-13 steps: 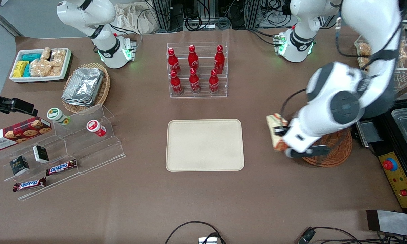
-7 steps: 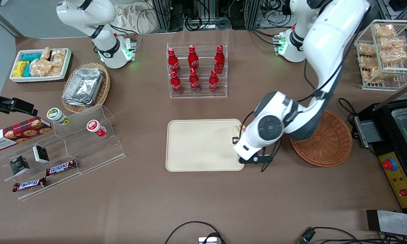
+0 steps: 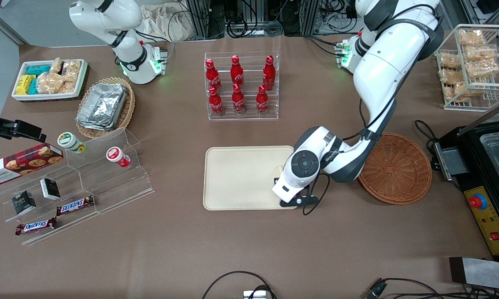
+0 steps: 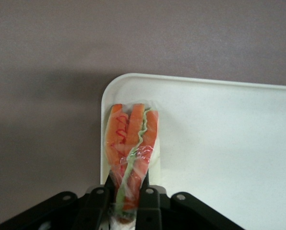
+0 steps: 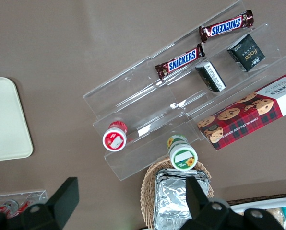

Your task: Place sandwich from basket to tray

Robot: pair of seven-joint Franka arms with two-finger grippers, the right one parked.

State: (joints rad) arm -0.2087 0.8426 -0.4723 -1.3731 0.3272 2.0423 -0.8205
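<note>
From the front, the left arm's gripper [image 3: 281, 192] hangs over the flat cream-beige rectangular tray [image 3: 237, 178], at the edge nearest the round reddish-brown wicker basket [image 3: 395, 168], evidently positioned for set-down. The wrist camera shows its fingers [image 4: 97, 203] clamped on the plastic-wrapped triangular sandwich [image 4: 131, 148], whose filling edge points away over the tray's corner.

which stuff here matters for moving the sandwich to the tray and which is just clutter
Job: sandwich, held in the gripper over the tray; basket.
Clutter: cola bottles, Snickers bars, cookie box, foil containers.
</note>
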